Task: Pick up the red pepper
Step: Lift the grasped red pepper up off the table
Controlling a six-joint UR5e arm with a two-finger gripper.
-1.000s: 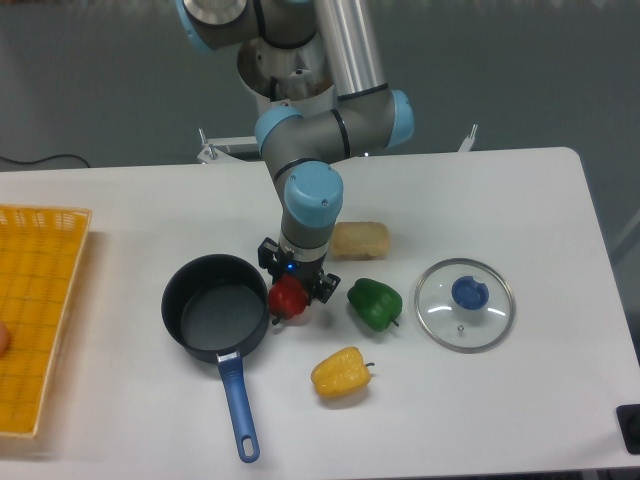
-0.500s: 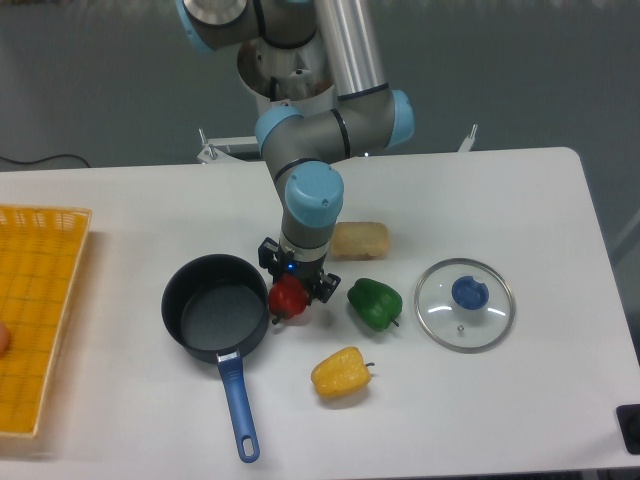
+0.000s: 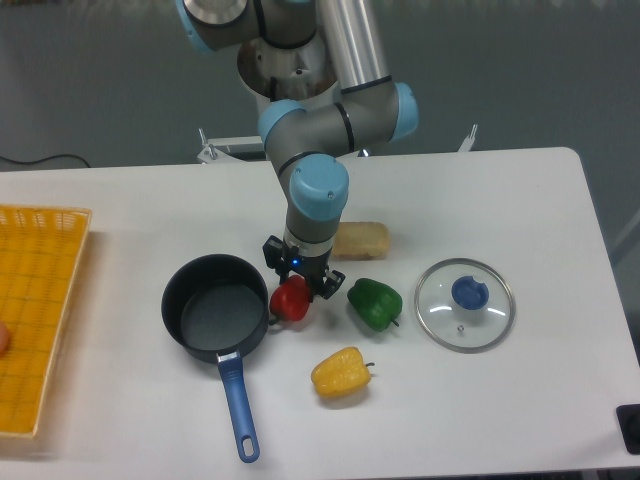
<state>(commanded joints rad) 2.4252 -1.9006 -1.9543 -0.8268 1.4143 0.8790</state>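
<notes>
Shifting a touch to the right and up, our wrist and gripper (image 3: 297, 288) carry the red pepper (image 3: 291, 299) with them; against the frame half a second ago the pepper sits slightly higher and further from the pan wall. Only one fixed view to work from, so we stay with it.

From this camera we see the fingers closed around the red pepper, one dark finger on each flank, and the fruit tucked right under the wrist. We judge the grasp made. Whether the pepper has truly left the table (image 3: 520, 200) we cannot tell from this angle; the small upward drift suggests the lift is just starting, so what is left is the clean raise.

Around the gripper: the dark saucepan (image 3: 214, 305) with its blue handle (image 3: 237, 407) lies just to our left, very near the pepper. The green pepper (image 3: 375, 303) sits close on our right, the yellow pepper (image 3: 342, 372) below and right, apart. Behind the wrist lies a tan sponge-like block (image 3: 360, 240). The glass lid (image 3: 464, 304) rests well off to the right, and the yellow basket (image 3: 35, 300) far left. None of these has moved.
</notes>
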